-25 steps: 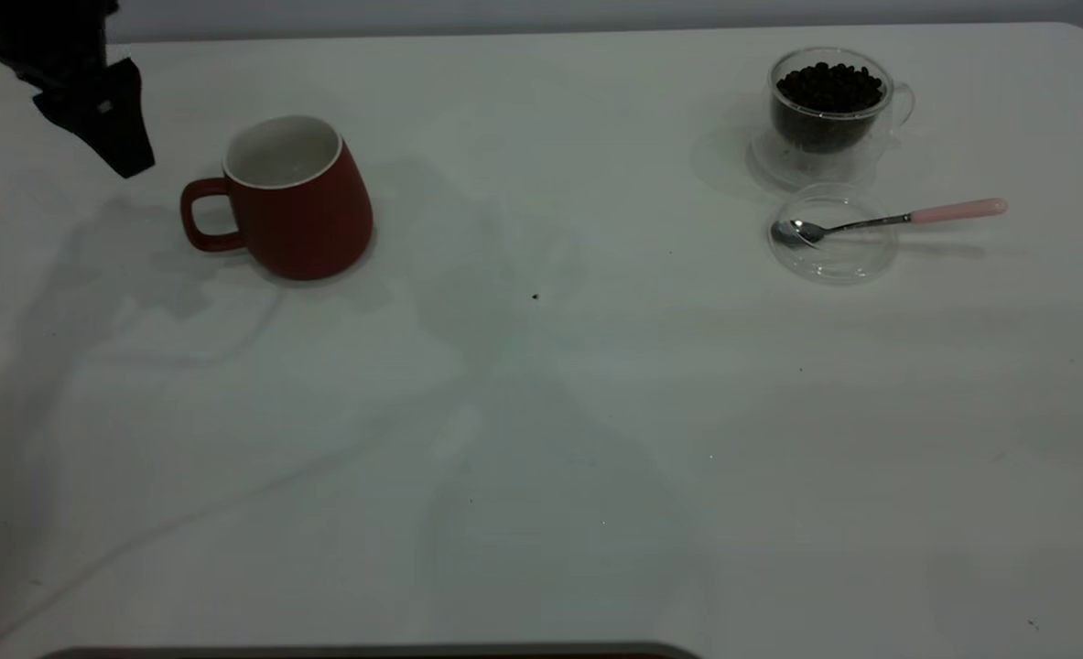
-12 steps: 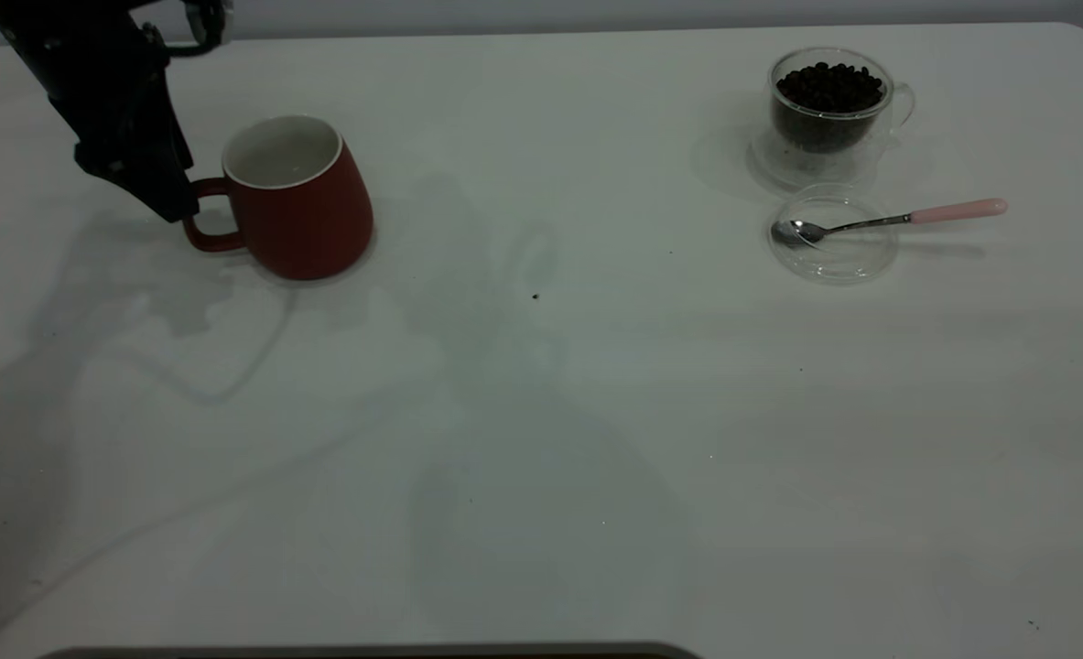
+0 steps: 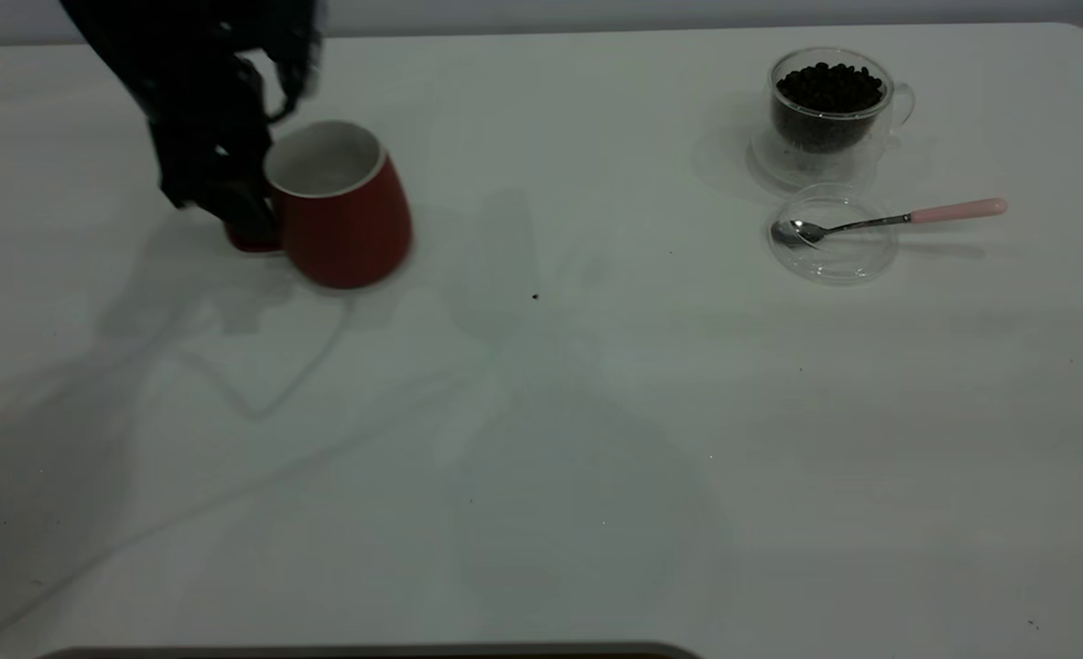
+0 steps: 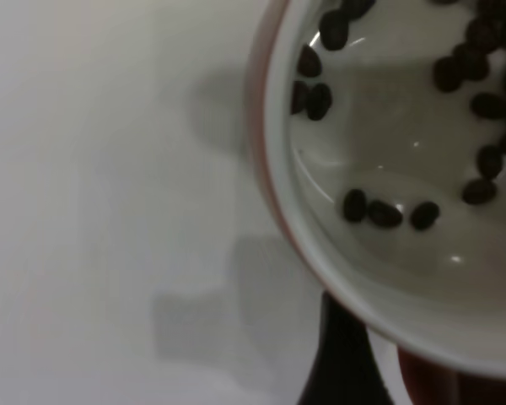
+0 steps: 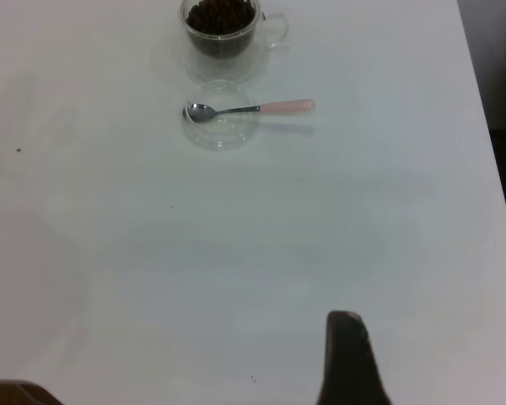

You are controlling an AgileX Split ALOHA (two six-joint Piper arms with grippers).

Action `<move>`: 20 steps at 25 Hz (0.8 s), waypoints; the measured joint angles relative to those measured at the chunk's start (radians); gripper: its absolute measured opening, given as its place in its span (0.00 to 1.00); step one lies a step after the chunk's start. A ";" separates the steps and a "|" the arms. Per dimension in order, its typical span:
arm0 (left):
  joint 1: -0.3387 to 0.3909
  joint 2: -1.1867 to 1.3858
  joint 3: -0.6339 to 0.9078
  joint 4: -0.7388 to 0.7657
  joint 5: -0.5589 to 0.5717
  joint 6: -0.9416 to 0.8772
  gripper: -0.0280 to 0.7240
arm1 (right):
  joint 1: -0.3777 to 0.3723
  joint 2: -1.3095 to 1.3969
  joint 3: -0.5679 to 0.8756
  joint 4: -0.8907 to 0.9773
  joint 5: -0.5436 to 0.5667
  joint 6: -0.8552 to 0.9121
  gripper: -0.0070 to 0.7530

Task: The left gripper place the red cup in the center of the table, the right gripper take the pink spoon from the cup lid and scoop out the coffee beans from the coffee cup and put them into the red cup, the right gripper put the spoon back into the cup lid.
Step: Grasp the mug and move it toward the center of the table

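Half the red cup point(image 3: 344, 215) handle hidden

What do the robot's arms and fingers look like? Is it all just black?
Mostly, yes. The left gripper is matte black and angular, tapering downward, with a dark cable looping beside it near the top. Its finer details are blurred. Of the right gripper, only one black, flat, tapered finger with a rounded tip shows, in its own wrist view. No markings or labels are visible on either.

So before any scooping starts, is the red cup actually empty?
No. The left wrist view shows a scatter of coffee beans on the white inside of the red cup, far from full.
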 joint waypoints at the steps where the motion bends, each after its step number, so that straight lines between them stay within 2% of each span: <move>1: -0.013 0.006 -0.002 0.000 -0.008 0.002 0.82 | 0.000 0.000 0.000 0.000 0.000 0.000 0.72; 12: -0.145 0.037 -0.090 -0.174 -0.060 -0.002 0.82 | 0.000 0.000 0.000 0.000 0.000 0.000 0.72; 17: -0.160 0.042 -0.100 -0.168 -0.026 -0.034 0.82 | 0.000 0.000 0.000 0.000 0.000 0.000 0.72; 20: -0.152 0.013 -0.103 -0.087 0.045 -0.135 0.82 | 0.000 0.000 0.000 0.000 0.000 0.000 0.72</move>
